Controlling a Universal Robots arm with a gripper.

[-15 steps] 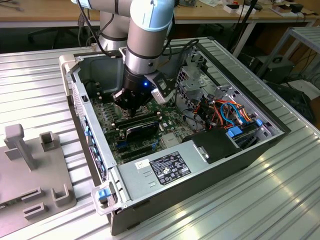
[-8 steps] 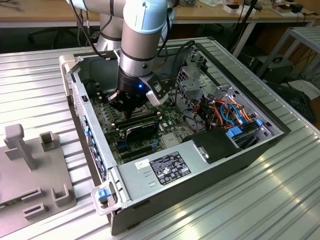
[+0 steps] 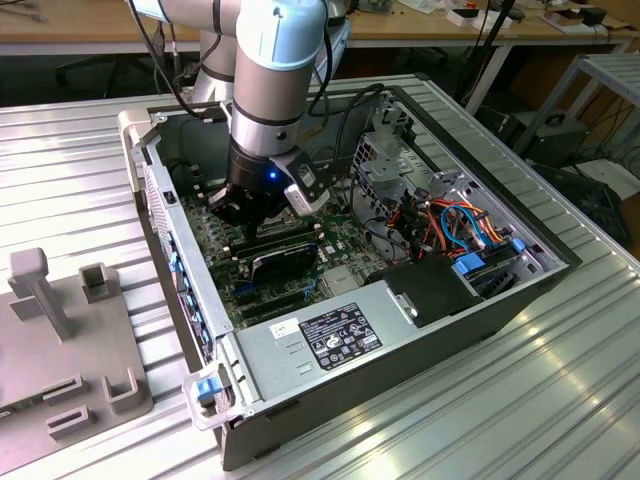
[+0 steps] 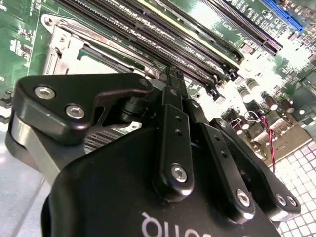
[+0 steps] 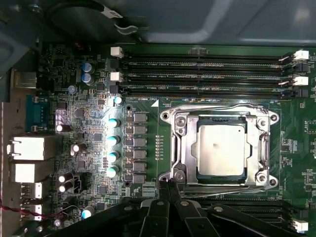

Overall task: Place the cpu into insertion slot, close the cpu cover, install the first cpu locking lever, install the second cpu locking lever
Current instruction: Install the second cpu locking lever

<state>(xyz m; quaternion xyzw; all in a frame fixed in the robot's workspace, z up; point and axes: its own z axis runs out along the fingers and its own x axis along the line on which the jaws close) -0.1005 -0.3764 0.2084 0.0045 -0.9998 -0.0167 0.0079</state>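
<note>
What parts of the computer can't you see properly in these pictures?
- Exterior view: the arm and gripper cover the insertion slot.
- Second wrist view: the gripper's black body hides most of the cpu cover; one corner shows.
- First wrist view: the cpu sits in the insertion slot under the cover, but whether the locking levers are hooked is too fine to tell.

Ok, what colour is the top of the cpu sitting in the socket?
Silver-grey metal; the cpu shows best in the first wrist view.
</note>
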